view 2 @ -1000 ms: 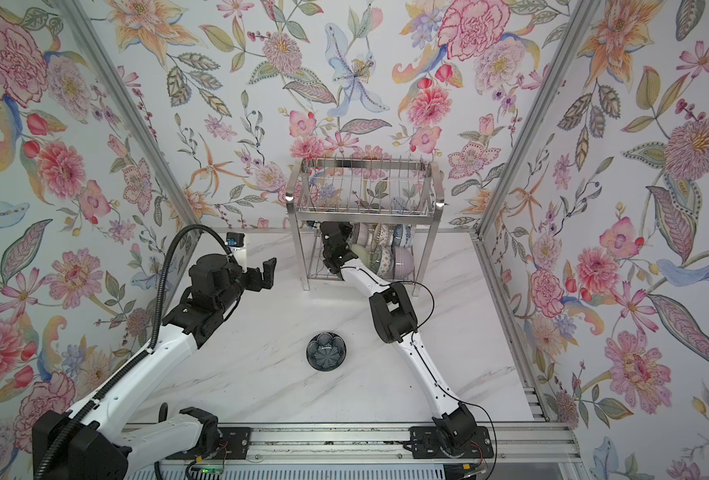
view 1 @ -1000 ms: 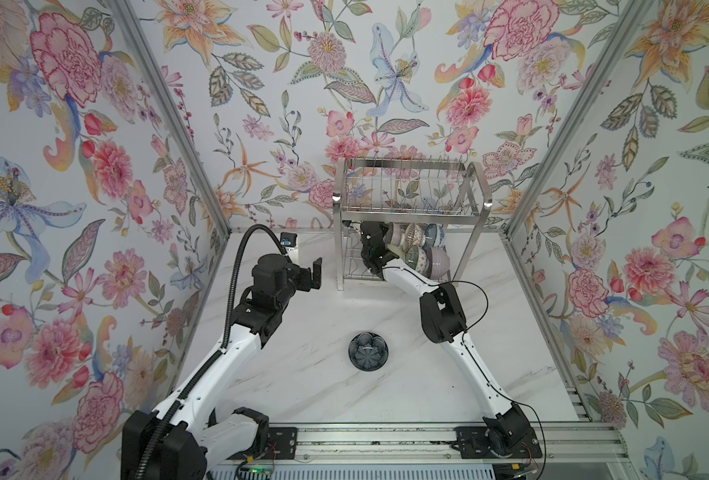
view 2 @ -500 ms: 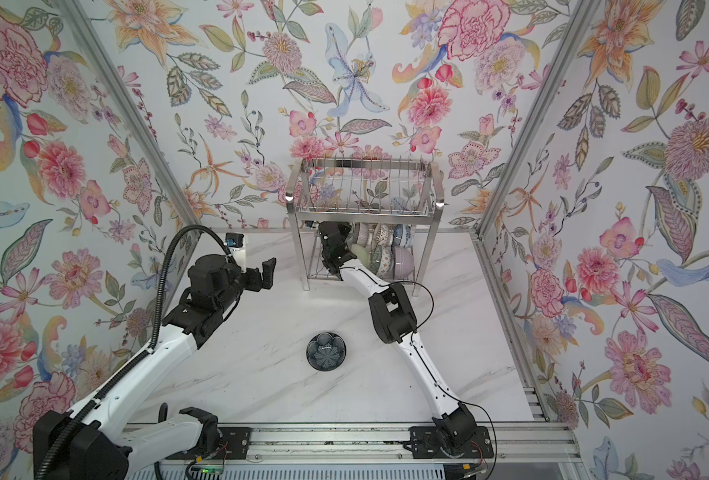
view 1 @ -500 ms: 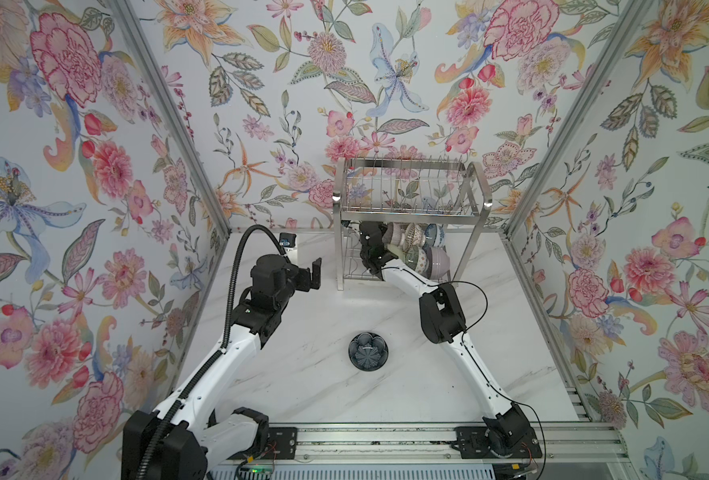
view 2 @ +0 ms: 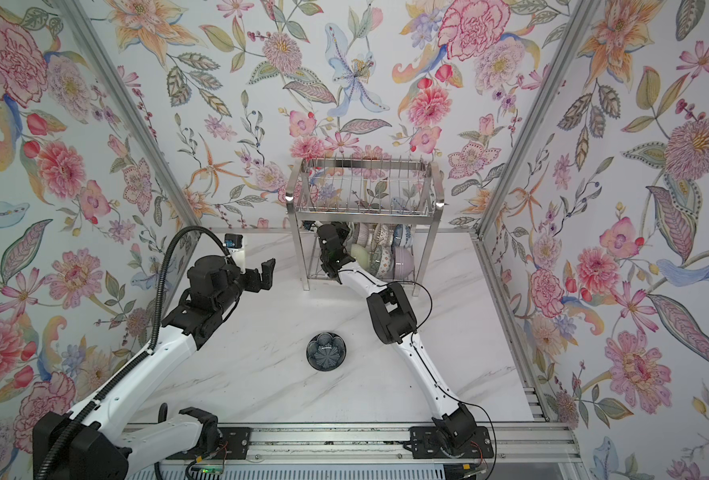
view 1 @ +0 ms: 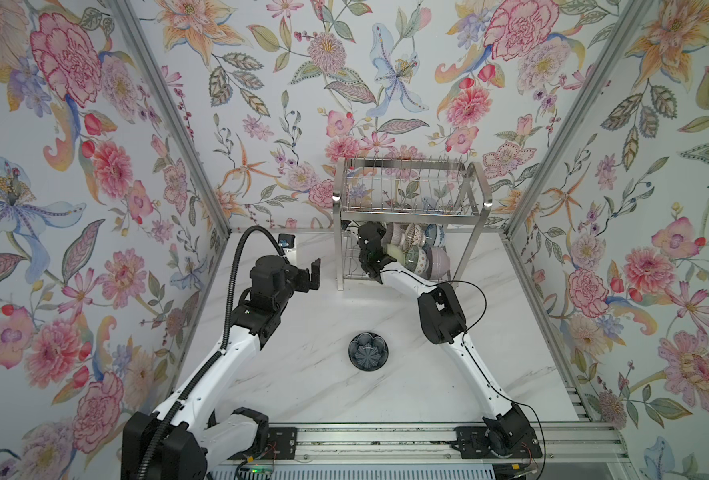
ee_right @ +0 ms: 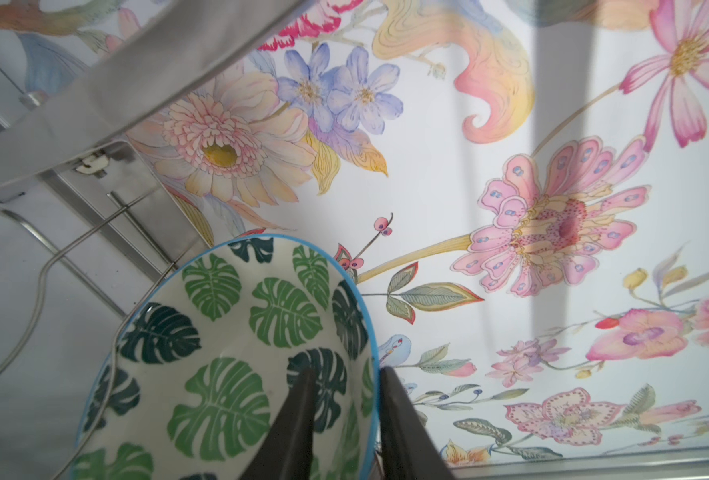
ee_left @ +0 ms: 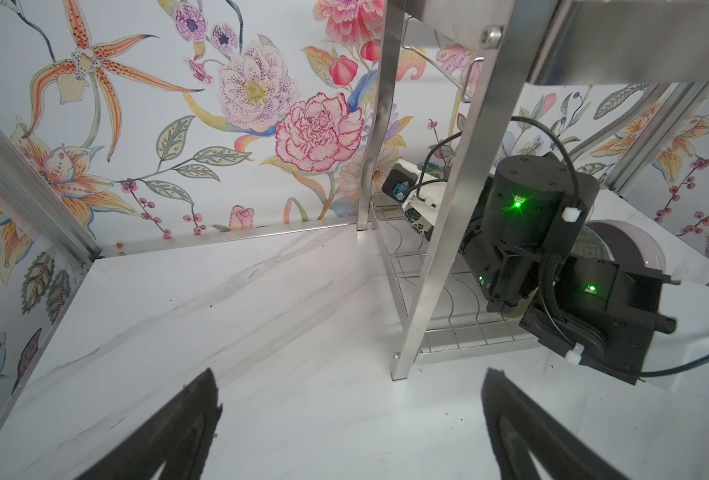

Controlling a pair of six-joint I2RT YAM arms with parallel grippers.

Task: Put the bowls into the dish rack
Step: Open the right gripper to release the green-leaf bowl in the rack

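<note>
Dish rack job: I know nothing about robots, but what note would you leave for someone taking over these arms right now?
Left gripper: open, empty, over the table, left of the dish rack.
Right gripper: inside the lower tier, fingers either side of the green leaf bowl rim; pinching or loose, cannot tell.
Done: several bowls stand on edge in the lower tier.
Left: check that the green leaf bowl is seated, then load the dark bowl alone on the table.

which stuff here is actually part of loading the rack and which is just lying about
Part of the job:
dish rack
bowls on its lower shelf
green leaf bowl at the rack
navy bowl on the marble tabletop

Just surroundings:
floral wallpaper
front metal rail
</note>
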